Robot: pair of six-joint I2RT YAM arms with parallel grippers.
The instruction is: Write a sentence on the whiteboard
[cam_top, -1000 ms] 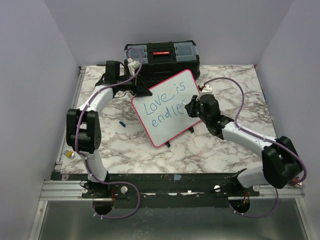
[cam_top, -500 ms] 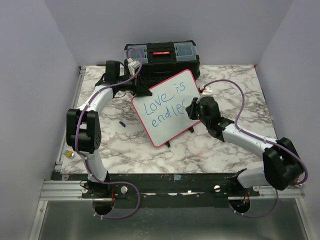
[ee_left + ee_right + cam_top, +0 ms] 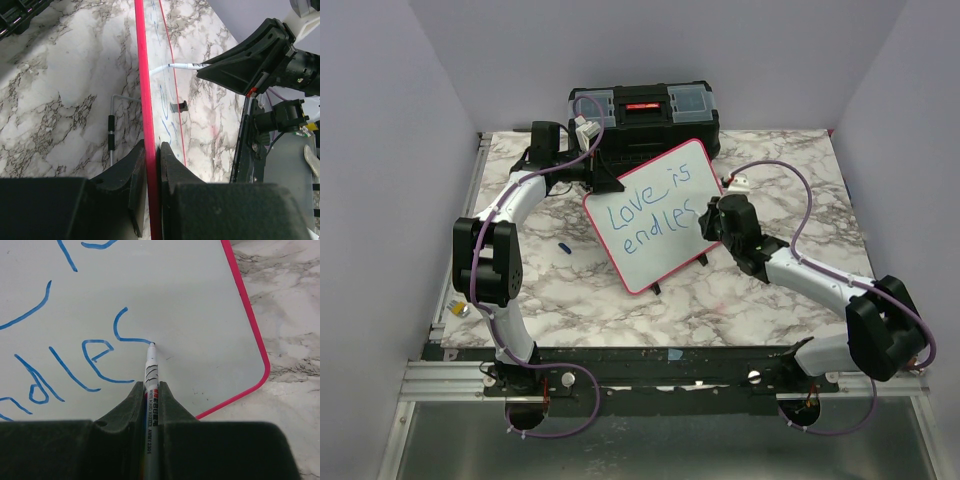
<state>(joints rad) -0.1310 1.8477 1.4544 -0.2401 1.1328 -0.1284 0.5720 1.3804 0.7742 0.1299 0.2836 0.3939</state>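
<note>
The left gripper [image 3: 152, 150] clamps the ten-o'clock edge of the pink-framed glossy whiteboard [image 3: 658, 266], propped mid-table. The right gripper [image 3: 151, 392] pinches a white marker pen [image 3: 151, 365], tip on the blue handwritten sentence [image 3: 650, 215] at the board's three o'clock.

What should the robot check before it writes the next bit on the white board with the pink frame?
1. Left gripper clamped on the pink-red frame of the glossy square whiteboard: ok.
2. Right gripper shut on the thin white marker: ok.
3. Marker tip touching the board: ok, at the end of the rightmost blue stroke.
4. Bare white space right of that stroke before the frame: ok.
5. Blue handwritten words finished: not ok, the last letter is half drawn.
6. Small black feet resting on the marble table: cannot tell.
</note>
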